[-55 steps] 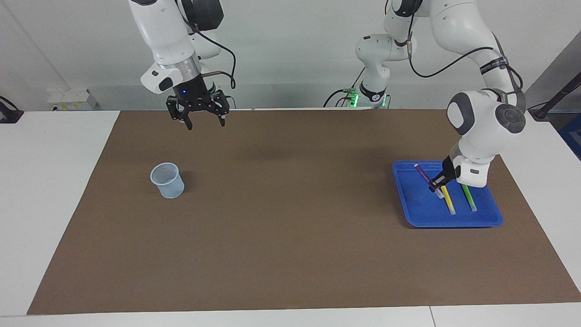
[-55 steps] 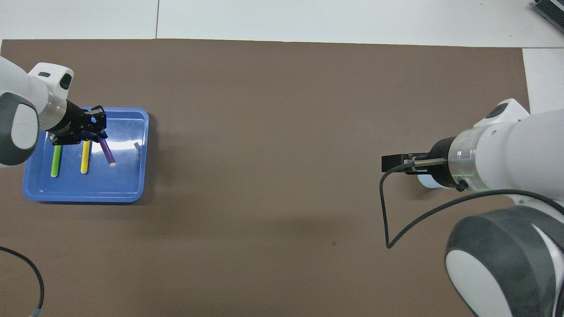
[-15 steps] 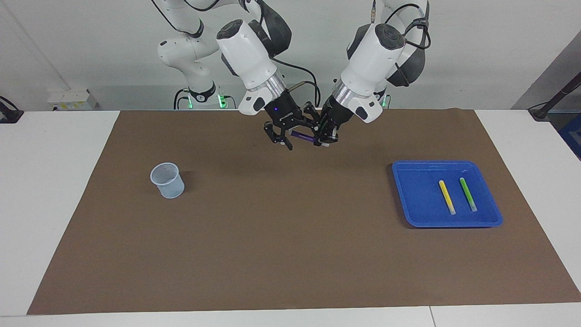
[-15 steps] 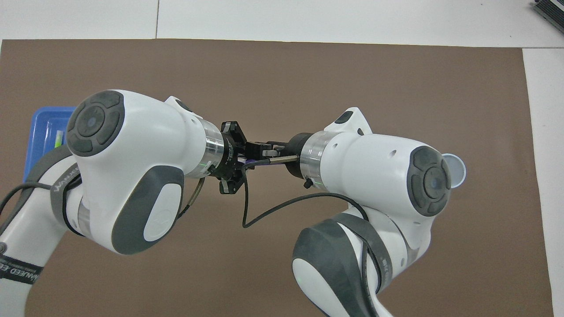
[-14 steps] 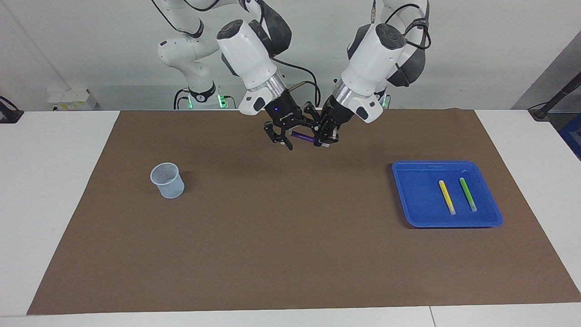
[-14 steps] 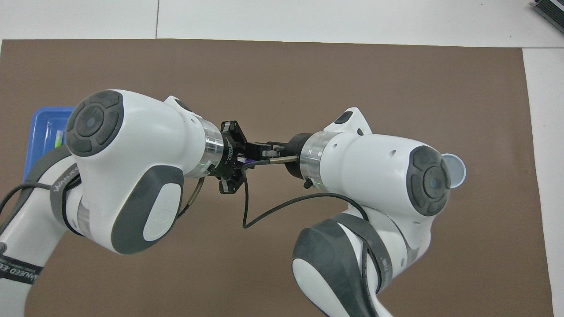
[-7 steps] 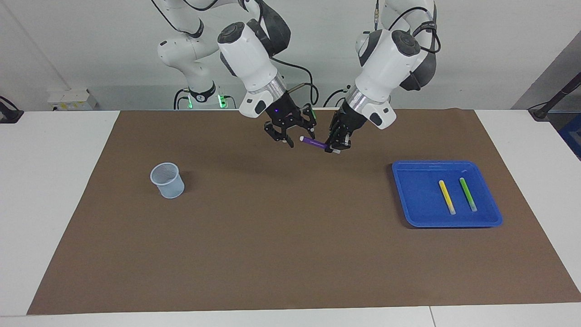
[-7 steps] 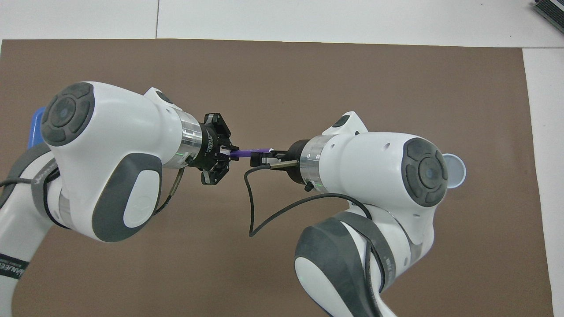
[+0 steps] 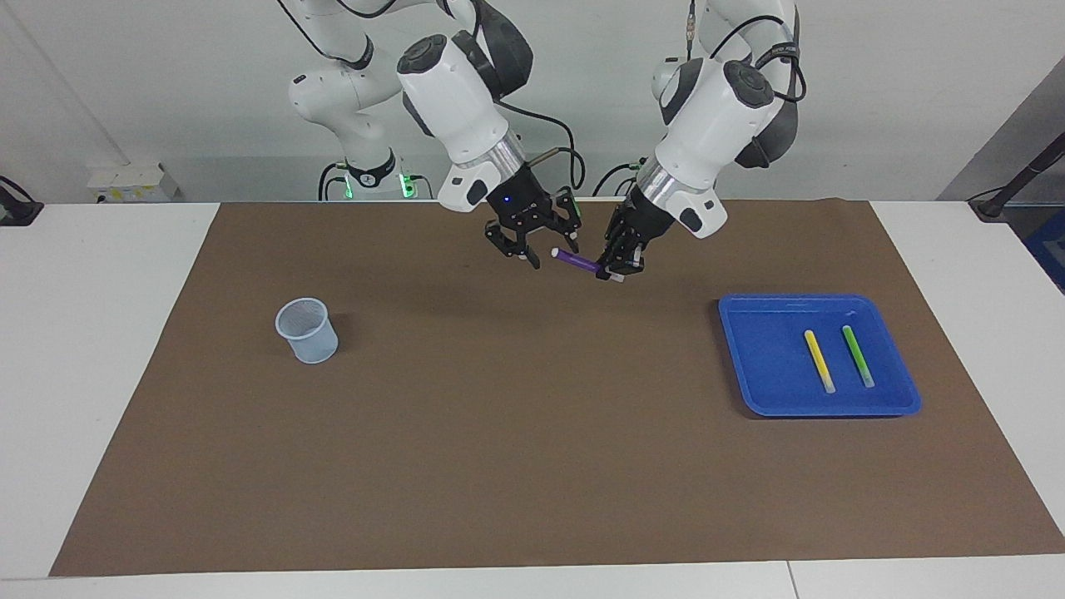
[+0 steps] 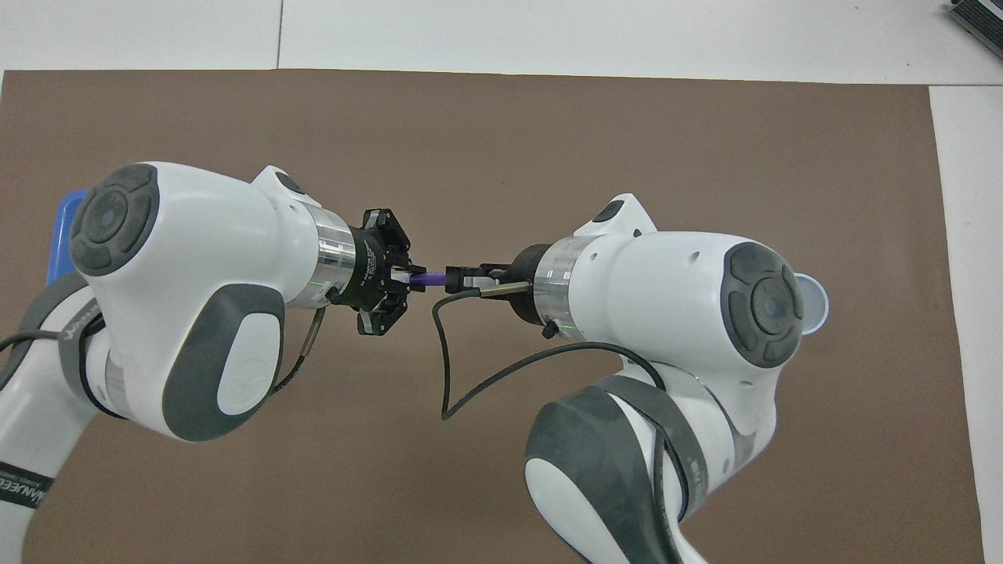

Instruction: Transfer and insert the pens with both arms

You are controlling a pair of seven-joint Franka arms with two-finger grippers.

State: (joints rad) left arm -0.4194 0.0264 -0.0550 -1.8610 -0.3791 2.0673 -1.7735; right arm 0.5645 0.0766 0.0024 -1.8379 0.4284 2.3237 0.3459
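Nearer now, right hand (image 9: 545, 250) half-spread by purple pen (image 9: 576, 262) — left hand (image 9: 613, 268) pinching it.

Both arms are meeting in the air over the brown mat (image 9: 532, 433), around the middle of it. The left gripper (image 9: 617, 264) is clamping the lower end of the purple pen (image 9: 576, 261), which is slanting upward — its other end is pointing at the right gripper (image 9: 542, 247). The right gripper's fingers are standing around that end, and whether they are pressing on it cannot be told. A pale mesh cup (image 9: 308, 330) is standing on the mat toward the right arm's end. Toward the left arm's end, a blue tray (image 9: 765, 366) is holding the yellow pen (image 9: 819, 360) and the green pen (image 9: 858, 355) — lying side by side, apart.
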